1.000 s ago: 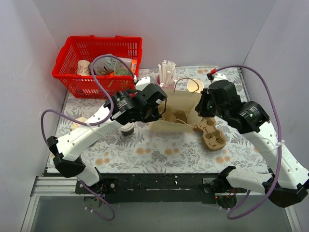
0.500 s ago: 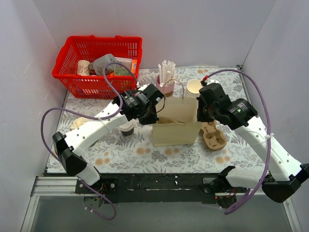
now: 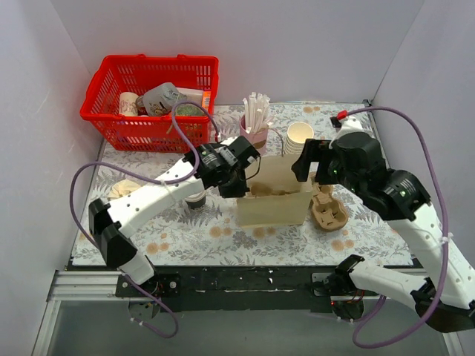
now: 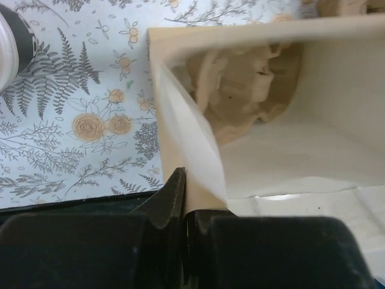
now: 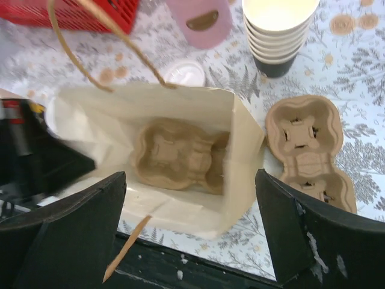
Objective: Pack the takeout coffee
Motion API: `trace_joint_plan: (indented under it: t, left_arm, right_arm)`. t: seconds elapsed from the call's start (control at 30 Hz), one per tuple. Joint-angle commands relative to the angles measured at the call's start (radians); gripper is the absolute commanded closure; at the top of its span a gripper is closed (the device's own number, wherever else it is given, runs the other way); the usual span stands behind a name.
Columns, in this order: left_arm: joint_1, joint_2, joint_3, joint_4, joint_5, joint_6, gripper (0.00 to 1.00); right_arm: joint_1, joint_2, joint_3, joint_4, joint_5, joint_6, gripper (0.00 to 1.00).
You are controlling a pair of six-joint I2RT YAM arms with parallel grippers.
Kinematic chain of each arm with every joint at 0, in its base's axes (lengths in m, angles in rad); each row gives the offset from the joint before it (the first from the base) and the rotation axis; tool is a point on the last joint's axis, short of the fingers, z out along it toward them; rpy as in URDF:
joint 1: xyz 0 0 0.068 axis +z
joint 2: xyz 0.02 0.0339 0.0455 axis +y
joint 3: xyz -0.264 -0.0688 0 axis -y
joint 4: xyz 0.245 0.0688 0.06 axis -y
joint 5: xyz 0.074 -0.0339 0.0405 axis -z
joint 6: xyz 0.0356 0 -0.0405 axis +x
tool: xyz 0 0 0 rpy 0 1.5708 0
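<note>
The takeout coffee (image 3: 196, 199), a dark cup with a white lid, stands left of the bag, half under my left arm; its edge shows in the left wrist view (image 4: 9, 42). A cream paper bag (image 3: 273, 199) stands upright and open mid-table. A pulp cup carrier (image 5: 180, 156) lies on its floor (image 4: 240, 90). My left gripper (image 3: 236, 185) is shut on the bag's left rim (image 4: 183, 180). My right gripper (image 3: 308, 159) hovers open over the bag's right side (image 5: 189, 186), fingers apart from the paper.
A second pulp carrier (image 3: 328, 209) lies right of the bag (image 5: 307, 147). Behind the bag stand a pink cup of white sticks (image 3: 254, 126) and stacked cream cups (image 3: 299, 136). A small white lid (image 5: 184, 72) lies behind the bag. A red basket (image 3: 111, 81) sits back left.
The bag still stands upright. My right gripper, shut on the bag's right rim, has opened and let go. The left gripper keeps its hold.
</note>
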Motion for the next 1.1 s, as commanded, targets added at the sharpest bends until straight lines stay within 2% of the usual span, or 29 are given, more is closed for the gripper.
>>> trace_joint_plan:
  t: [0.0, 0.27, 0.37, 0.47, 0.57, 0.7, 0.83, 0.93, 1.07]
  left_arm:
    - [-0.001, 0.049, 0.019, -0.094, -0.050, -0.058, 1.00]
    - [0.000, -0.136, 0.153, 0.144, 0.067, 0.017, 1.00]
    - [-0.001, -0.142, 0.168, 0.150, 0.096, 0.026, 1.00]
    - [-0.001, -0.113, 0.136, 0.135, 0.124, 0.026, 1.00]
    - [-0.001, -0.093, 0.095, 0.113, 0.118, 0.020, 1.00]
    - [-0.001, -0.067, 0.058, 0.095, 0.085, 0.005, 1.00]
    - [-0.001, -0.063, 0.032, 0.103, 0.075, 0.002, 1.00]
    - [-0.001, -0.061, 0.017, 0.109, 0.068, 0.008, 1.00]
    - [-0.001, -0.061, 0.010, 0.107, 0.062, 0.003, 1.00]
  right_arm:
    - [0.003, -0.113, -0.019, 0.161, 0.032, 0.006, 0.04]
    - [0.003, -0.334, -0.131, 0.316, 0.183, 0.026, 0.05]
    - [0.003, -0.356, -0.138, 0.305, 0.229, 0.031, 0.05]
    - [0.003, -0.335, -0.115, 0.310, 0.187, -0.020, 0.07]
    - [0.003, -0.276, -0.064, 0.308, 0.080, -0.092, 0.07]
    - [0.003, -0.207, -0.009, 0.313, -0.178, -0.162, 0.10]
    - [0.003, -0.164, 0.029, 0.285, -0.277, -0.210, 0.11]
    - [0.003, -0.161, 0.034, 0.284, -0.262, -0.222, 0.16]
    - [0.003, -0.092, 0.001, 0.262, -0.499, -0.232, 0.27]
